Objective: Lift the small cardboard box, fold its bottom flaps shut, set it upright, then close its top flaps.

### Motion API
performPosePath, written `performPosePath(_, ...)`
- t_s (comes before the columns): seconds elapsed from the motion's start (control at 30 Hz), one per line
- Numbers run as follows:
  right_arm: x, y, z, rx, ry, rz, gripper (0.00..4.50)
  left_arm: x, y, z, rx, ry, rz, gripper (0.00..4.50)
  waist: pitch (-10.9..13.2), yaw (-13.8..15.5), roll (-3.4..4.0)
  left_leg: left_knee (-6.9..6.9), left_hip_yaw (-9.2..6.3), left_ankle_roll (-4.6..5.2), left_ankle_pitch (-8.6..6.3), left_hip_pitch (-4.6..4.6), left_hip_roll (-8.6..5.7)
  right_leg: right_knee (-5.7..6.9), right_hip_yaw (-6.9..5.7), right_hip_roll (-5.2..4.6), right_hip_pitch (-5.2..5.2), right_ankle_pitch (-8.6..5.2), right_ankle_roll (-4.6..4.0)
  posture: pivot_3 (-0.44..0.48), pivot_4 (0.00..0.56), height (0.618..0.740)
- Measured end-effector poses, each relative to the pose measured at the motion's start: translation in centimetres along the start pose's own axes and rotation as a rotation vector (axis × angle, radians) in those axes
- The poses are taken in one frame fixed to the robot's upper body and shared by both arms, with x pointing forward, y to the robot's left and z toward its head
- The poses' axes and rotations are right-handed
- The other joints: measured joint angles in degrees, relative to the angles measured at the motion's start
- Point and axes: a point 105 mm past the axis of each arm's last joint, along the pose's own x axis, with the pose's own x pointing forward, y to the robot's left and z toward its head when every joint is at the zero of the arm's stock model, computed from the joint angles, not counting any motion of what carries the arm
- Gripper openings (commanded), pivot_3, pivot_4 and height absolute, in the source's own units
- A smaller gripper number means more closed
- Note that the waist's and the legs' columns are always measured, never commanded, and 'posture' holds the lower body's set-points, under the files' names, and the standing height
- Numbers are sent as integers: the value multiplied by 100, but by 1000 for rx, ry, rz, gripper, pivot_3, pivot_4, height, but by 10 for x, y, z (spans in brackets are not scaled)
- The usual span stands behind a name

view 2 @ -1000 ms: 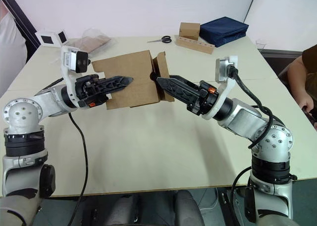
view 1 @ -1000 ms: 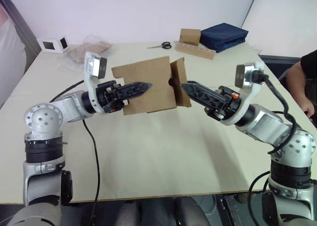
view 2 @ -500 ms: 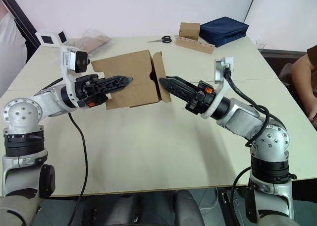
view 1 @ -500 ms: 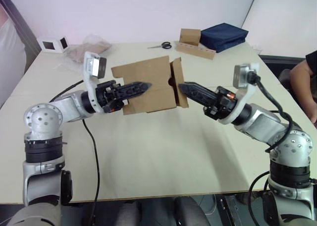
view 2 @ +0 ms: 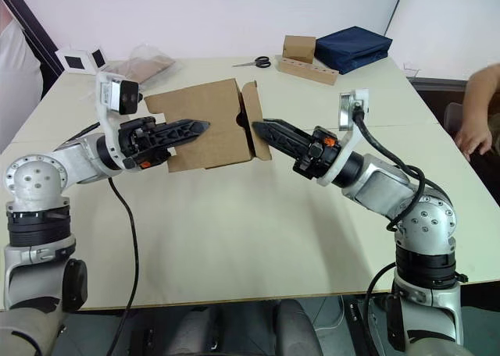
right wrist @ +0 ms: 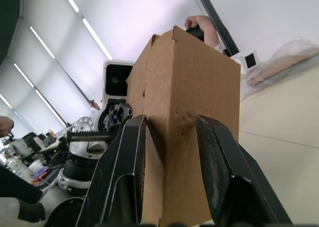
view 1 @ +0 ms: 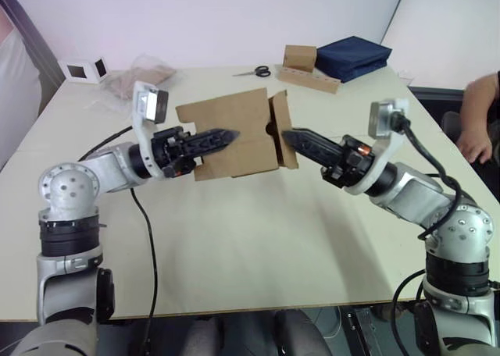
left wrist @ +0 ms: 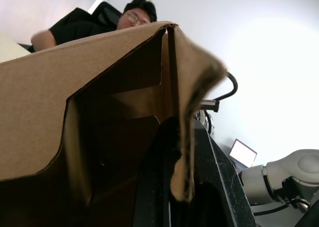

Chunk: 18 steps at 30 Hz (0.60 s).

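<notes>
The small cardboard box [view 1: 234, 133] hangs in the air over the middle of the table, lying on its side. My left gripper [view 1: 230, 135] is shut on its near wall; in the left wrist view the cardboard wall [left wrist: 99, 87] is pinched between the fingers [left wrist: 214, 187]. A side flap [view 1: 283, 129] stands out at the end of the box facing my right arm. My right gripper [view 1: 287, 136] is at that flap. In the right wrist view its fingers [right wrist: 124, 162] stand apart with the box's edge [right wrist: 194, 87] between them.
At the table's [view 1: 258, 239] far side lie scissors [view 1: 254, 72], a tan box with a dotted strip [view 1: 301, 58], a dark blue bag [view 1: 353, 55], a clear plastic bag [view 1: 141, 75] and small white frames [view 1: 82, 69]. A person's hand [view 1: 473, 141] hovers at the right edge. A black cable [view 1: 144, 215] crosses the left side.
My right gripper has moved slightly left, closer against the box's side flap. The person's arm at the right has risen. The left gripper and box hold still.
</notes>
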Motion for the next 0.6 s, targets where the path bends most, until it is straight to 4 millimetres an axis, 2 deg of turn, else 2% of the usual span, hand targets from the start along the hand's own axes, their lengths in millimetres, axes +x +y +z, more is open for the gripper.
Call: performPosePath(0.6, 0, -4, 3, -6, -24, -38, 1558, 7, -2, -2, 18, -4, -18, 0, 0, 0, 0, -1, 0, 0, 0, 0, 0, -1, 0, 0, 0, 0, 0, 0, 150, 740)
